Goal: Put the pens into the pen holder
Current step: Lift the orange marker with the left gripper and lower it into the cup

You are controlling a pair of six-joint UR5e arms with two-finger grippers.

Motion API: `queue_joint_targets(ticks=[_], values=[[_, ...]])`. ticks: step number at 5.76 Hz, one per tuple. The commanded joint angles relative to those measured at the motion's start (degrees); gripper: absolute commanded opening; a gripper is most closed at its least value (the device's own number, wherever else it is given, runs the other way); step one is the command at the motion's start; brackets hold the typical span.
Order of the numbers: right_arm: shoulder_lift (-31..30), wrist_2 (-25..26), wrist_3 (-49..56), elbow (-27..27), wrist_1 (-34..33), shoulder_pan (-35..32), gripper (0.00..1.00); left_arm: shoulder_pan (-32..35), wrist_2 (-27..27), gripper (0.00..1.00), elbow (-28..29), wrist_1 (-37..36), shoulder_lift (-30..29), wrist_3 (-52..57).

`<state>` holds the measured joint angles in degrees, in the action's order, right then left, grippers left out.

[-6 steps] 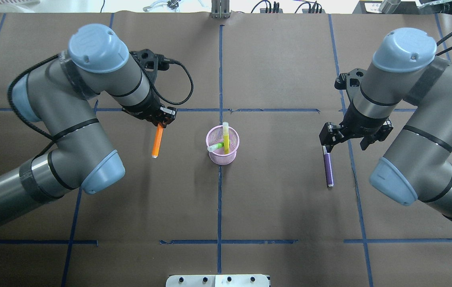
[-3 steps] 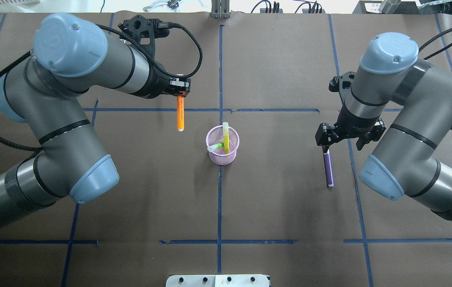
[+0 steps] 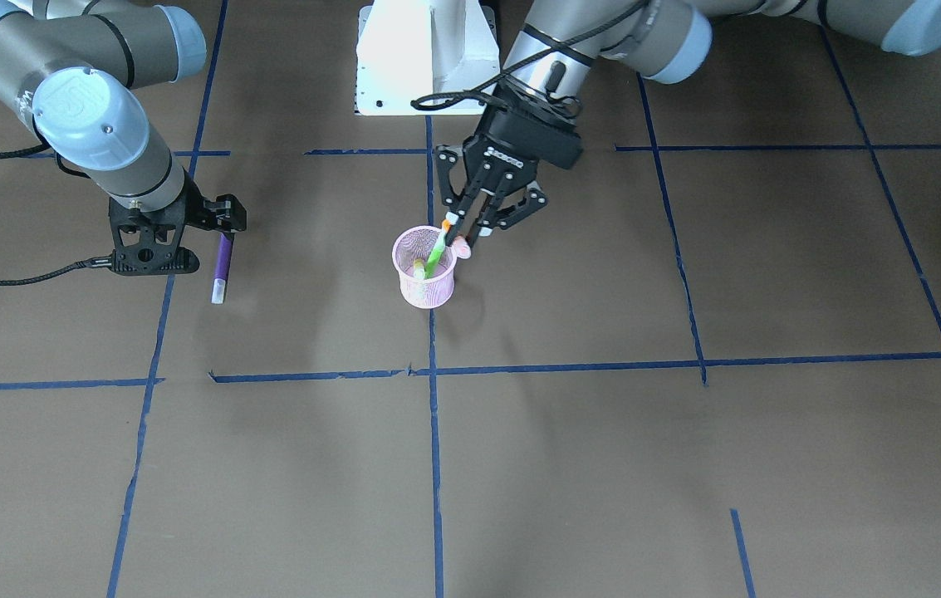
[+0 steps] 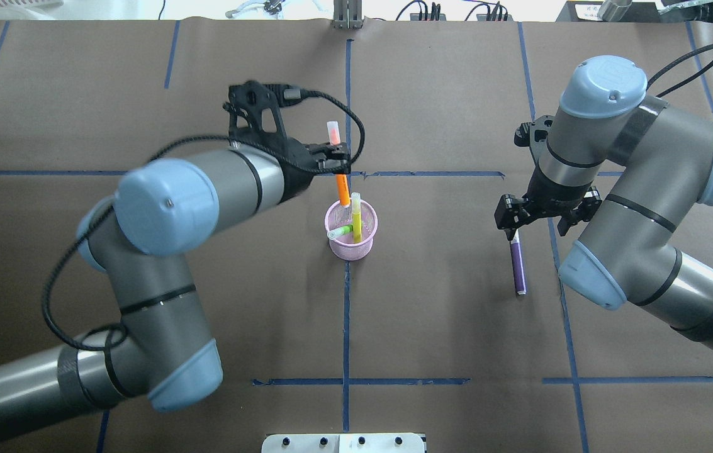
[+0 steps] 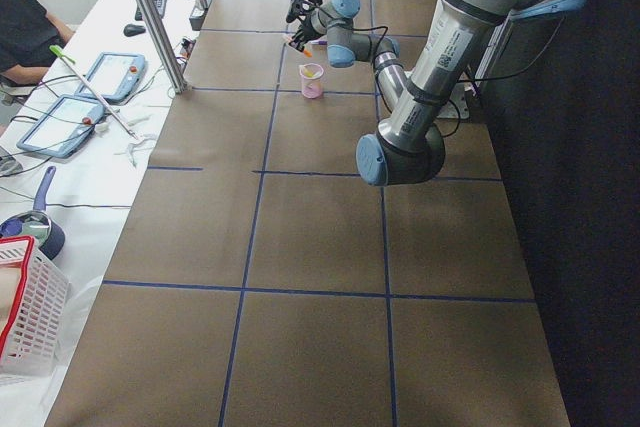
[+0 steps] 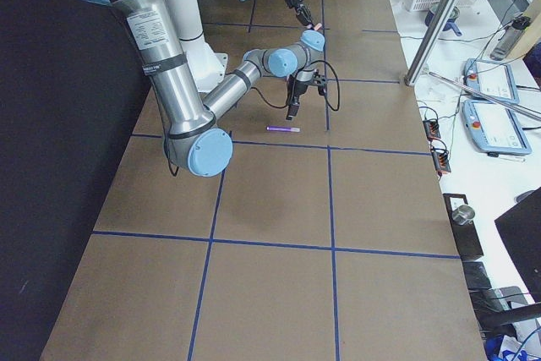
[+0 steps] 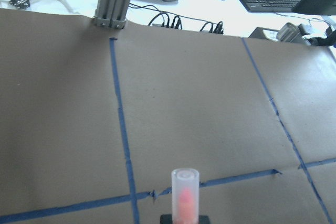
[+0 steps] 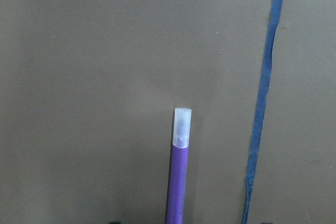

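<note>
Cup (image 4: 352,251) with two pens in, a third at its rim, a fourth on the table (image 4: 432,314)

Clock bearings are read in the overhead view, with 12 o'clock pointing away from the robot. The cup stands mid-table on the centre tape line (image 4: 346,314). The yellow pen (image 4: 356,217) stands near upright inside it. The green pen (image 4: 342,232) leans inside, its pale cap over the rim at 9 o'clock.

The left gripper (image 4: 338,167) is at 12 o'clock from the cup, just beside it, with its jaws clamped on the orange pen (image 4: 343,189) partway along its length. That pen is tilted: the pale cap points up and out toward 12 o'clock, and the other end is down at the rim's 11 o'clock edge. Whether the tip is inside the mesh or only over it cannot be told. The left wrist view shows the cap poking up from between the fingers, over bare brown paper.

The purple pen (image 4: 518,264) lies flat on the table at 3 o'clock from the cup, well apart from it. It lies along the 12-to-6 line with its pale cap at the 12 o'clock end. The right gripper (image 4: 537,223) is over the pen's 12 o'clock end, jaws spread wide and not closed on it. In the right wrist view the pen runs out from bottom centre, cap farthest away. Whether a finger touches the pen cannot be told
</note>
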<state>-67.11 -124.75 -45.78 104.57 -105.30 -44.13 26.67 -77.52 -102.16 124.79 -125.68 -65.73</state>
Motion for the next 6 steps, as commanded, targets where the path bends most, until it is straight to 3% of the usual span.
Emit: queue_joint_targets(ticks=[1, 3, 5, 6], values=[[0.0, -0.3, 0.0, -1.7, 2.8, 0.0, 0.92, -3.5, 5.4, 0.04, 2.2, 2.9, 1.1, 0.1], [0.0, -0.3, 0.1, -1.7, 2.8, 0.0, 0.92, -7.3, 11.3, 0.08, 4.0, 4.7, 1.8, 0.0], [0.0, -0.3, 0.1, -1.7, 2.9, 0.0, 0.92, -7.4, 11.5, 0.15, 4.7, 4.9, 1.7, 0.2], [0.0, -0.3, 0.0, -1.7, 2.8, 0.0, 0.92, -7.4, 11.5, 0.43, 5.0, 5.0, 1.4, 0.1]])
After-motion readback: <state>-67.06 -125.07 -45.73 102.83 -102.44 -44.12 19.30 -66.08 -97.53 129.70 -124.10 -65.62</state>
